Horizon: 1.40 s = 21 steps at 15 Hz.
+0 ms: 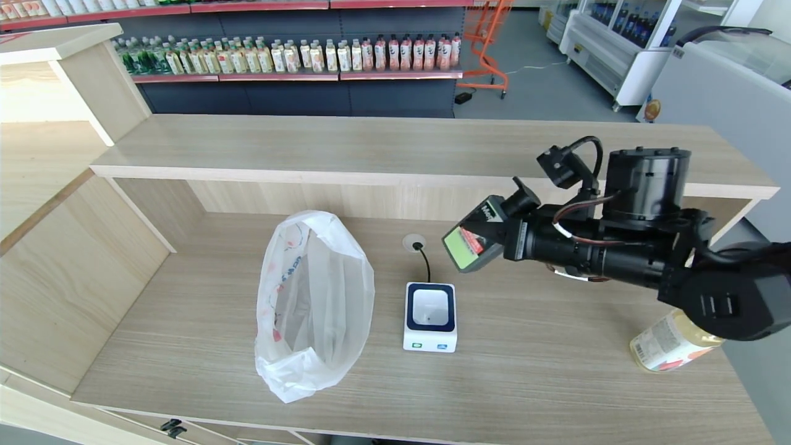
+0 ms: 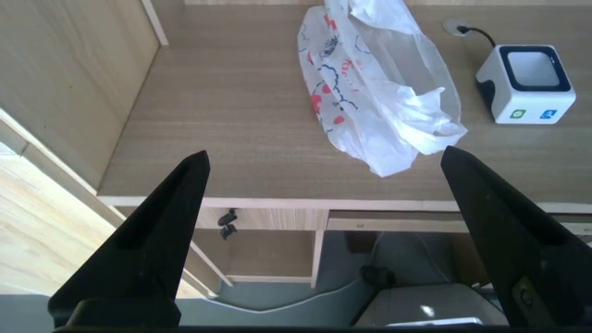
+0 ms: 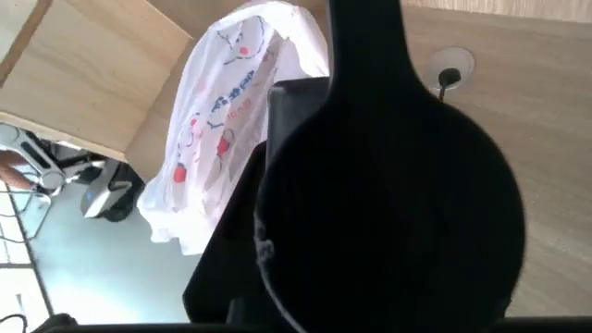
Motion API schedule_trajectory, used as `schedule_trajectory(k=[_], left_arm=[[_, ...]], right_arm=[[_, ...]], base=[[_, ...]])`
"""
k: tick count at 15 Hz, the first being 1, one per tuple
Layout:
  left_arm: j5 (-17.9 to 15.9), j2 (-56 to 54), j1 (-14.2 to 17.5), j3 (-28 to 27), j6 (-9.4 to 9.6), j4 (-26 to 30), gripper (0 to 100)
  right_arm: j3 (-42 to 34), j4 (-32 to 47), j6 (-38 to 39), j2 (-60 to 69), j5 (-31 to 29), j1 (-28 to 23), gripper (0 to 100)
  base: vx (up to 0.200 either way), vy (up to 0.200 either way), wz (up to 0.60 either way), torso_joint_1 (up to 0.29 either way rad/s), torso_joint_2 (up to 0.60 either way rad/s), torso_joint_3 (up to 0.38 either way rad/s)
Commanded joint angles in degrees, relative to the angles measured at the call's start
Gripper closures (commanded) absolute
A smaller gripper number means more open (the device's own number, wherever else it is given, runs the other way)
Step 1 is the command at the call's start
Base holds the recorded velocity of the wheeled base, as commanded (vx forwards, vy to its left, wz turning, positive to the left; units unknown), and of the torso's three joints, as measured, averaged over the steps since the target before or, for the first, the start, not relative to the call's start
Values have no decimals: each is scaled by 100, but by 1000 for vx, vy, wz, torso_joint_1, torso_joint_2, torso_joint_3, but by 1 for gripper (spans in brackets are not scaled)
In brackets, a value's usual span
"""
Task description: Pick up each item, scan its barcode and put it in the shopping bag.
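Trouble would be a missed scan: my right gripper (image 1: 494,230) clamps the box (image 1: 469,248) up beside the scanner (image 1: 431,316), green face tilted, barcode unseen. Bag (image 1: 312,303) lies slack beyond it; my left gripper (image 2: 324,231) hangs open.

From the head we look down over the whole counter (image 1: 556,383). Both wrist cameras face it too, and all three share the shopping bag (image 1: 315,303).
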State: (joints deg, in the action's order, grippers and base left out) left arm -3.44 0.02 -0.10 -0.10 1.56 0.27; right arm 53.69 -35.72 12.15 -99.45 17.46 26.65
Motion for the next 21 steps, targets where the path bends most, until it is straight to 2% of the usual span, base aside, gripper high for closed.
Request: schedule_trajectory(k=[1,3,5,8,11,15,21], left_arm=[[1,-2,1,1,2,0,0],[1,-2,1,1,-7,0,0],[1,-2,1,1,-7,0,0],[1,-2,1,1,2,0,0],[1,-2,1,1,2,0,0],[1,-2,1,1,11,0,0],[1,-2,1,1,2,0,0]], right_arm=[[-1124,47,-873,1613,12,-169,100],[-1704,65,-890,2114,12,-160,100],[-1941,100,-881,2413,-5,-178,100],[-1923,346,-653,2580,12,-353,100],[-1897,355,-503,2580,12,-371,100],[-1879,355,-222,2510,21,-362,100],[-1704,364,542,2176,30,-362,100]], base=[[0,0,0,0,0,0],[0,0,0,0,0,0],[0,0,0,0,0,0],[0,0,0,0,0,0],[-200,200,0,7,7,-1],[0,0,0,0,0,0],[0,200,0,13,9,-1]])
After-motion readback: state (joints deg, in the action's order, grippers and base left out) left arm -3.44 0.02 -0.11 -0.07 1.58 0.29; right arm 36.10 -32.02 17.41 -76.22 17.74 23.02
